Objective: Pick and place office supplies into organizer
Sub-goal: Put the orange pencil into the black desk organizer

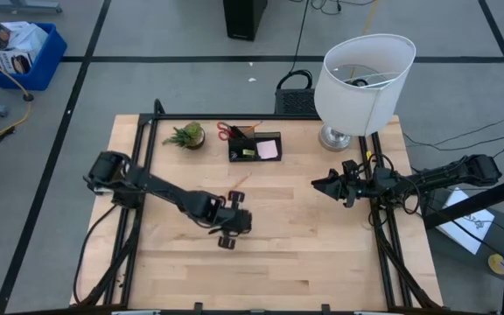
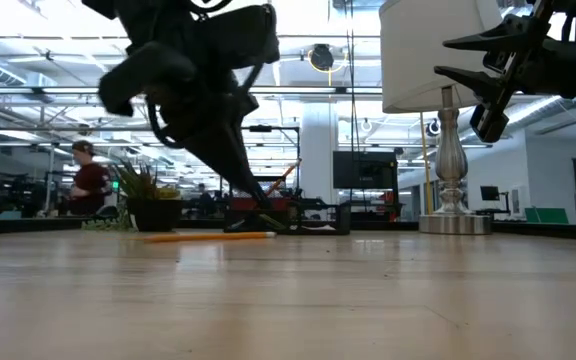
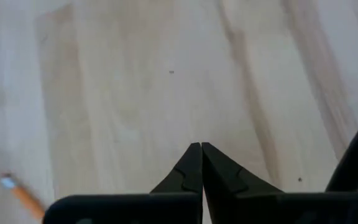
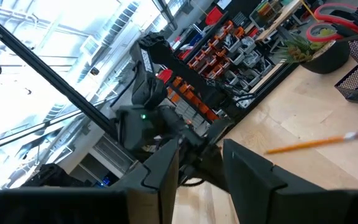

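Note:
An orange pencil (image 1: 237, 181) lies flat on the wooden table, also showing in the low view (image 2: 208, 237) and the left wrist view (image 3: 20, 194). The dark organizer (image 1: 255, 146) stands at the far middle with a pink sticky-note pad (image 1: 268, 150) and a small yellow-green piece (image 1: 248, 153) in it. Red-handled scissors (image 1: 228, 131) stand in its far left corner. My left gripper (image 1: 245, 219) hovers over the table's middle, near side of the pencil. It slants down, shut, with nothing between its fingers (image 3: 201, 149). My right gripper (image 1: 322, 184) waits open at the right, raised (image 4: 201, 155).
A small potted plant (image 1: 185, 136) stands left of the organizer. A big white lamp (image 1: 361, 83) stands at the far right corner. Bare wood lies around and on the near side of my left gripper. A blurred dark bar (image 3: 356, 155) crosses the left wrist view's edge.

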{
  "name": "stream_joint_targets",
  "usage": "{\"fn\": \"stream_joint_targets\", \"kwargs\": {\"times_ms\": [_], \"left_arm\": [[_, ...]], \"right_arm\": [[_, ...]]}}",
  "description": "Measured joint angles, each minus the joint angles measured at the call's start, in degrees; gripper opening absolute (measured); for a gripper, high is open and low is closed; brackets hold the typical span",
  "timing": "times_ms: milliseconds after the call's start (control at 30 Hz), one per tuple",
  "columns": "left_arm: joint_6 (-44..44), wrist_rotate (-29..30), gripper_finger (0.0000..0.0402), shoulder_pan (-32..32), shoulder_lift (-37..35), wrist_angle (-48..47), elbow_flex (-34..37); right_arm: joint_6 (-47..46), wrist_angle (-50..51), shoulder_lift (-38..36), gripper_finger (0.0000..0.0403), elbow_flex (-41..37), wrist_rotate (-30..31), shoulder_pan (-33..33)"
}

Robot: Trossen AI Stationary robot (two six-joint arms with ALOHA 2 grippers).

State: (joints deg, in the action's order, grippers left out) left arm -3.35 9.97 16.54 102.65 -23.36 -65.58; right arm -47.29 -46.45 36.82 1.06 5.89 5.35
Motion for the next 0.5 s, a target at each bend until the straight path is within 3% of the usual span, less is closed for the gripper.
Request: {"fn": "stream_joint_targets", "kwargs": {"times_ms": [267, 500], "left_arm": [[16.6, 1.0, 0.003, -2.2, -0.4, -2.3, -0.2], [38.8, 0.6, 0.0061, -6.2, -0.6, -7.8, -0.2]], "right_arm": [[0.0, 0.0, 0.0, 0.0116, 0.0, 0.0, 0.0], [0.0, 0.0, 0.0, 0.0116, 0.0, 0.0, 0.0]]}}
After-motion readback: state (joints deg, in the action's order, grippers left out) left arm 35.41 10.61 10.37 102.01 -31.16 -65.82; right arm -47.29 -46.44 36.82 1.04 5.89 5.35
